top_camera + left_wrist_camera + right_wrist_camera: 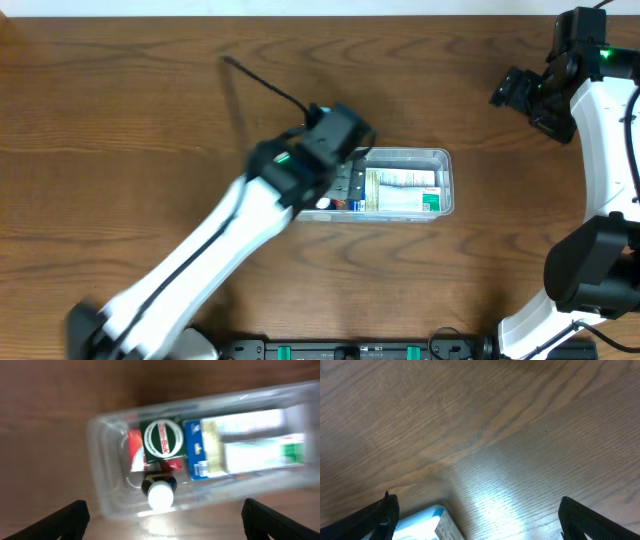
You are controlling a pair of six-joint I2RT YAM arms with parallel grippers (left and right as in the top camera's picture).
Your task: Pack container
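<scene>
Your clear plastic container (412,152) lies lengthwise mid-counter (120,120). It holds a white-and-green box (260,455), a red-and-green pack with a round logo (161,440) and a white-capped bottle (160,494). Your left hand (162,522) hangs above its left end, fingers wide apart and gripping nothing, likely so the contents lie free. Your right hand (477,520), also spread and empty, is parked off to the side, with the clear container's corner (427,522) near it.
</scene>
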